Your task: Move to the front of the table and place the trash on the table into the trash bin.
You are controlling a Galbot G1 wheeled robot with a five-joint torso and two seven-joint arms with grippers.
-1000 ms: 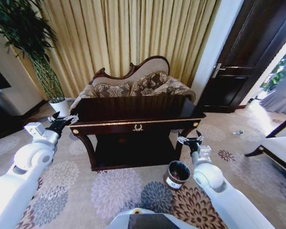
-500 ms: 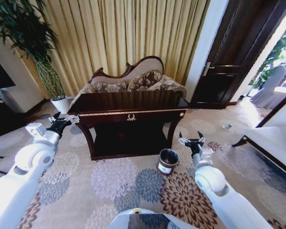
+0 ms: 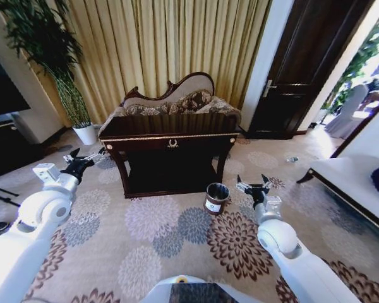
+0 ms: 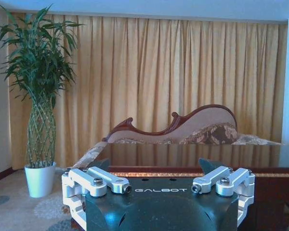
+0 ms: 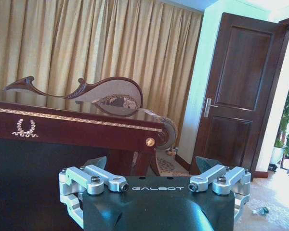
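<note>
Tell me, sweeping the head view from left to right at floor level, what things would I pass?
Left gripper → potted plant → table → trash bin → right gripper → white seat.

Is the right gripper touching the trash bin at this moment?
Apart. In the head view, carpet shows between the right gripper and the trash bin, which stands on the floor beside the table.

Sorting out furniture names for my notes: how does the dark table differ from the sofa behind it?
The large dark glossy wooden table has a flat top with gold trim and an emblem; the floral-patterned sofa has a curved carved back and soft cushions. The table stands nearer the robot, the sofa behind it, by the curtains. Both have dark wood frames.
</note>
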